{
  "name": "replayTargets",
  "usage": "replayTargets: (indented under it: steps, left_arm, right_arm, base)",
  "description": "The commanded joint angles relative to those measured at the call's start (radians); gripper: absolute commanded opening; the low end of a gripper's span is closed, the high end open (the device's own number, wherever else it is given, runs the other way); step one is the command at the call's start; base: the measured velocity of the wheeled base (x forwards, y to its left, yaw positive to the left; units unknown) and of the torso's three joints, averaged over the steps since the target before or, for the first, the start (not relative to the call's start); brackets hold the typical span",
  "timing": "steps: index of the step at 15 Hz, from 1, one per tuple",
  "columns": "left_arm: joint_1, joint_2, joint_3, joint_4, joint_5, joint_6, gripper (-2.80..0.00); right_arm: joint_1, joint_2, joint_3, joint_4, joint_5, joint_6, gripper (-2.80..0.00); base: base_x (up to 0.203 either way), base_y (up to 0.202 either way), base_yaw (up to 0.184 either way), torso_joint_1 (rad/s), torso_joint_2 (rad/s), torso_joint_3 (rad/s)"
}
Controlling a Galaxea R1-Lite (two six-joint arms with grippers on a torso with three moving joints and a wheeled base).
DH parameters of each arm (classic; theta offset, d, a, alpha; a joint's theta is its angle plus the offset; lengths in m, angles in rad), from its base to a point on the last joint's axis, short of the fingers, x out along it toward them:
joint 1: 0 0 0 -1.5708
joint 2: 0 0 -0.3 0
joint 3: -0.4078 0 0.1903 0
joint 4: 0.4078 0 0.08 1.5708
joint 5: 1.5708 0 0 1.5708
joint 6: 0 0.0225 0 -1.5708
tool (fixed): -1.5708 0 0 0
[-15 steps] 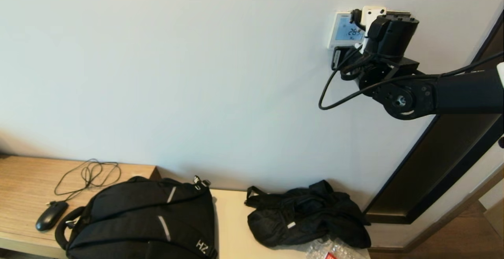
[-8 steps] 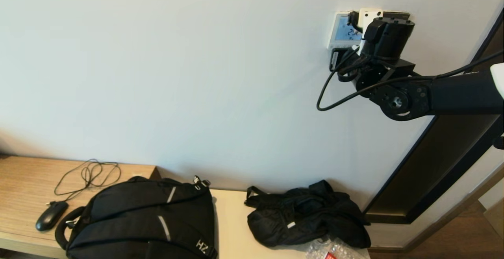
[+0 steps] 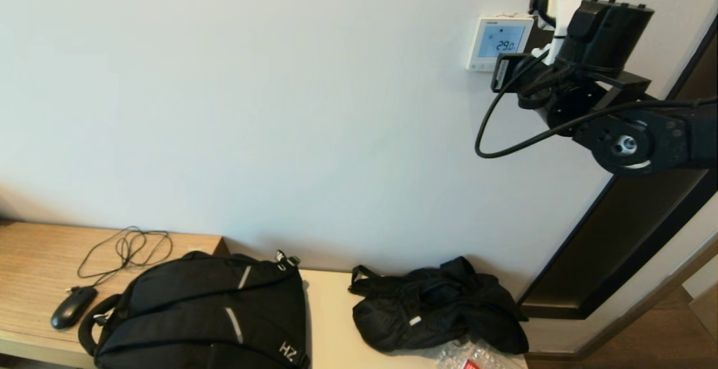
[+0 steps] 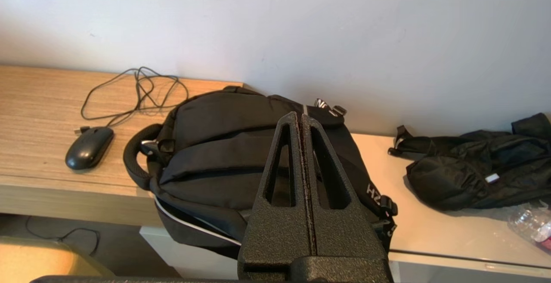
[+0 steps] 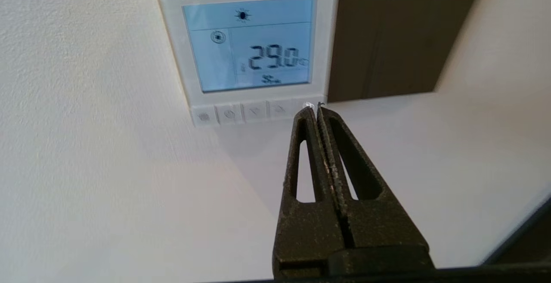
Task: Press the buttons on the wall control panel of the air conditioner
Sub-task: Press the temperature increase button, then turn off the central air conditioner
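The white wall control panel [image 3: 499, 44] hangs high on the wall; its pale blue screen reads 29.0. In the right wrist view the panel [image 5: 247, 46] shows the row of small white buttons [image 5: 241, 113] along its lower edge. My right gripper [image 5: 315, 107] is shut and empty. Its tips point at the right end of the button row and cover the last key; I cannot tell if they touch it. In the head view my right wrist [image 3: 603, 32] is just right of the panel. My left gripper [image 4: 300, 117] is shut and empty, held still, pointing towards a black backpack [image 4: 224, 145].
A plain dark-brown square panel [image 5: 383, 38] sits right beside the white one. A dark door frame [image 3: 634, 229] runs down the right. On the bench below lie the backpack [image 3: 207, 313], a corded mouse [image 3: 73, 307], a black bag [image 3: 437, 307] and crumpled plastic [image 3: 471, 358].
My right arm has moved up and to the right, uncovering more of the panel. The screen reading went from about 28.5 to 29.0.
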Motion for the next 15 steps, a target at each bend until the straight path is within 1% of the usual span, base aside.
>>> replayTargets:
  steps: [1,5,8,10,11,13,15]
  left_arm:
    - [0.000,-0.002,0.000,0.000,0.000,-0.001,-2.80]
    - [0.000,-0.002,0.000,0.000,0.000,0.000,-2.80]
    - [0.000,-0.002,0.000,0.000,0.000,0.000,-2.80]
    - [0.000,-0.002,0.000,0.000,0.000,0.000,-2.80]
    - [0.000,-0.002,0.000,0.000,0.000,0.000,-2.80]
    - [0.000,-0.002,0.000,0.000,0.000,0.000,-2.80]
    - [0.000,-0.002,0.000,0.000,0.000,-0.001,-2.80]
  right_arm:
    - [0.002,-0.162,0.136,-0.005,-0.002,-0.001,-2.80]
    - [0.000,-0.427,0.402,-0.003,0.003,-0.007,-2.80]
    - [-0.008,-0.639,0.610,0.005,0.008,-0.029,-2.80]
    - [-0.015,-0.777,0.741,0.009,0.009,-0.058,-2.80]
    - [-0.028,-0.841,0.784,0.021,0.011,-0.071,-2.80]
    - [-0.052,-0.953,0.818,0.096,0.035,-0.082,-2.80]
    - [-0.059,-1.026,0.824,0.247,0.070,-0.067,-2.80]
  base:
    - [0.000,0.000,0.000,0.000,0.00,0.000]
    - [0.000,0.000,0.000,0.000,0.00,0.000]
    - [0.000,0.000,0.000,0.000,0.00,0.000]
    - [0.000,0.000,0.000,0.000,0.00,0.000]
    - [0.000,0.000,0.000,0.000,0.00,0.000]
    - [0.000,0.000,0.000,0.000,0.00,0.000]
    - [0.000,0.000,0.000,0.000,0.00,0.000]
